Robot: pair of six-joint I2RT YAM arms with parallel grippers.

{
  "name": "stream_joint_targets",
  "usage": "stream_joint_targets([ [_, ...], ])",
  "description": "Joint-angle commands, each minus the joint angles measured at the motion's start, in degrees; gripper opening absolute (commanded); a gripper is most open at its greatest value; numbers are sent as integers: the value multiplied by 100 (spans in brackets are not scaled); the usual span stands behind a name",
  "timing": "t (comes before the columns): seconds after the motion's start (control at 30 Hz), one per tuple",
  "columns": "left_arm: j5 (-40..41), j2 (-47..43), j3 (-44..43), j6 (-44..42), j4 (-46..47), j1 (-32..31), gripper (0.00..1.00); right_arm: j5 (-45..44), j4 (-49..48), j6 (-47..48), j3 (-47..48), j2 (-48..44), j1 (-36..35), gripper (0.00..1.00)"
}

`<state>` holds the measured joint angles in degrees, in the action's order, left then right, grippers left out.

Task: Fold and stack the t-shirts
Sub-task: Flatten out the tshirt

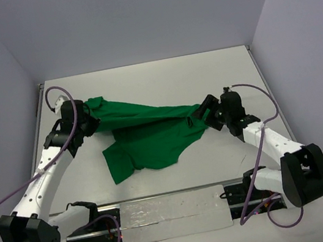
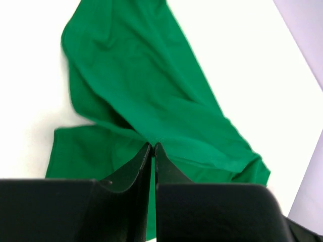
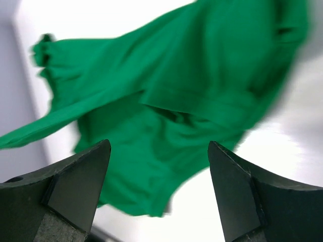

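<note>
Cloth fills the middle of the worktop (image 1: 160,77): the bright-green t-shirt (image 1: 152,138) is strung between my two hands. Its upper edge is a drawn band running from 10 o'clock to 3 o'clock, and the rest sags toward 6 o'clock, where a rumpled flap lies on the white surface. My left hand (image 1: 89,122) is at the 10 o'clock end, pinched tight on a bunched part of the shirt. From its wrist camera my left fingers (image 2: 133,174) meet tip to tip with a fold of green caught at the point. My right hand (image 1: 202,114) sits at the 3 o'clock end, right at the shirt's edge. Its wrist camera shows my right fingers (image 3: 83,176) spread wide, the cloth blurred beyond them and none pinched between; whether the fabric brushes them I cannot tell. Pale walls (image 1: 131,14) close the worktop at 9, 12 and 3 o'clock, the one at 9 near my left arm. Purple cables (image 1: 51,93) arc up beside each wrist, close to the ends of the shirt. At 6 o'clock a shiny strip (image 1: 171,215) runs between my two bases, near the shirt's lowest flap but apart from it.
</note>
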<state>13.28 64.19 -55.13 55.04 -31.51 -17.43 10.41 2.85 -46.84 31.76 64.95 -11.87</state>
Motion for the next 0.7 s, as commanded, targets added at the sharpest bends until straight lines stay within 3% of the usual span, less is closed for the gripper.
stream_joint_targets([
  [0.0,95,342,-1047,-400,-171,265,10,654,-1085,-881,85,337,18,85],
  [0.2,62,899,-2197,-711,-429,468,10,-3,-794,-792,221,717,79,84],
  [0.4,-73,994,-2239,-761,-337,483,10,-864,-327,-225,323,297,101,83],
  [0.57,-192,1033,-2057,-690,-199,495,10,-131,-256,-100,741,834,6,76],
  [0.67,-199,1030,-2015,-679,-180,495,10,-109,-671,-415,496,797,-191,74],
])
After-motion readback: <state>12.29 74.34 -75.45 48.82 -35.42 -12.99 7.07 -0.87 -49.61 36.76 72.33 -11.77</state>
